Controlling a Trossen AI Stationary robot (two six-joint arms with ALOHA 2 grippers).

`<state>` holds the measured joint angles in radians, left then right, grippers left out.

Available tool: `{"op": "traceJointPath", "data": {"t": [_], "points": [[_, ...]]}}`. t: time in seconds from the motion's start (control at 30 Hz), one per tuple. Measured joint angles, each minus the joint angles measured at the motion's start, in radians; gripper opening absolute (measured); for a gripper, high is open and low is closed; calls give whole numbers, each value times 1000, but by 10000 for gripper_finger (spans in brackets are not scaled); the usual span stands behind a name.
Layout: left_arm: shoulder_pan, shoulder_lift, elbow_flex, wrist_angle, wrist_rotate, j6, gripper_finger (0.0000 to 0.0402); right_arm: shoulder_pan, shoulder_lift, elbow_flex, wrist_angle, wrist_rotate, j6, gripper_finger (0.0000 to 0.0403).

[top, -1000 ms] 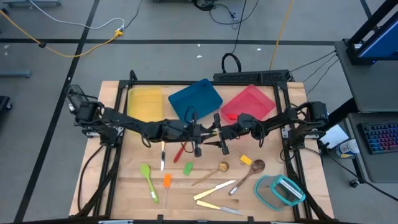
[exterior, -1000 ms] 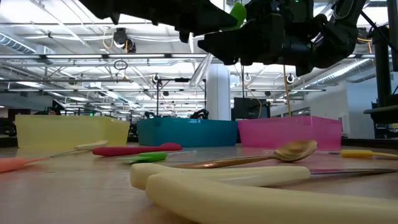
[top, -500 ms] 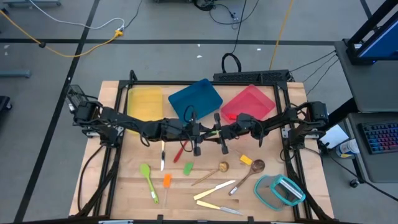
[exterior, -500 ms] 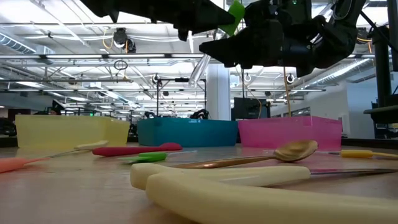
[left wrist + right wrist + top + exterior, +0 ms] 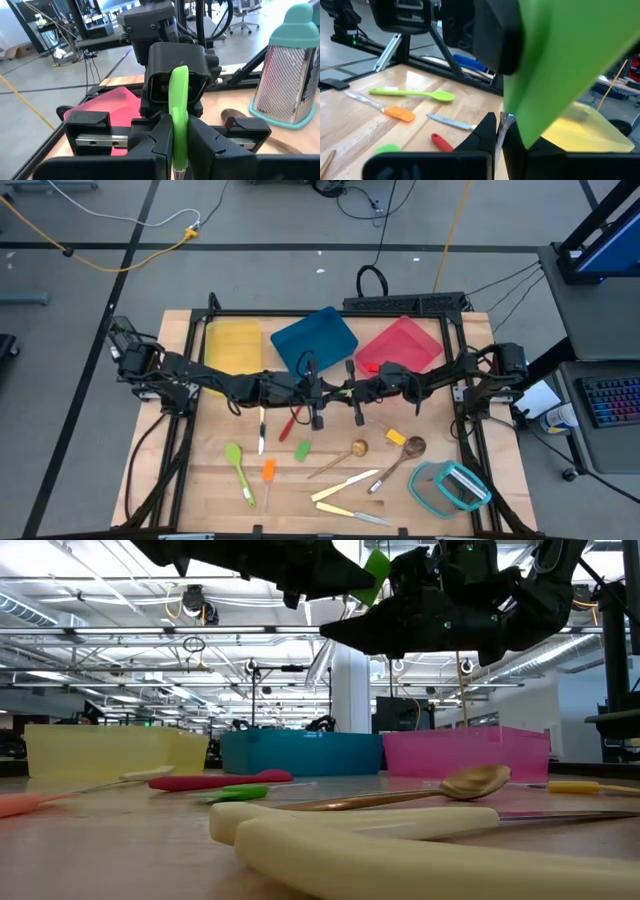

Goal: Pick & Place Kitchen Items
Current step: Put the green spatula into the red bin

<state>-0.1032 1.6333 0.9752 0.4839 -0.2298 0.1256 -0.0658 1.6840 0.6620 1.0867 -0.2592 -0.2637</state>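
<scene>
Above the middle of the desk (image 5: 210, 480), the left gripper (image 5: 335, 393) and the right gripper (image 5: 347, 392) meet tip to tip, well clear of the wood in the low view. Both jaws are clenched on one green-headed utensil (image 5: 178, 112), the left pair on its green head, the right pair on the metal shaft by its green blade. Behind them, along the far edge, lie the yellow tray (image 5: 232, 345), blue tray (image 5: 314, 340) and pink tray (image 5: 401, 346). On the near half lie a green spatula (image 5: 238, 464), an orange piece (image 5: 268, 470), a red spoon (image 5: 291, 424), wooden spoons (image 5: 398, 461) and cream knives (image 5: 345, 485), with bare wood between them. The teal-rimmed container (image 5: 448, 486) sits by the near right corner.
</scene>
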Motion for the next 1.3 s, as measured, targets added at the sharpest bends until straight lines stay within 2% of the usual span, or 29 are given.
{"op": "traceJointPath", "data": {"t": [0.37,0.63,1.03,1.13,1.3], "points": [[-2,-3,-3,-105,-36,-59,26,-1,2,-1,6,4,-5,4],[-1,0,-24,-159,-63,-86,64,-1,1,-4,23,-1,-14,4],[0,-1,-24,-163,-66,-99,18,-8,1,-3,29,-6,-25,4],[0,-1,-24,-161,-66,-102,35,-13,1,-2,26,-6,-29,4],[0,1,-24,-158,-79,-102,90,-33,0,0,2,-2,-33,4]]}}
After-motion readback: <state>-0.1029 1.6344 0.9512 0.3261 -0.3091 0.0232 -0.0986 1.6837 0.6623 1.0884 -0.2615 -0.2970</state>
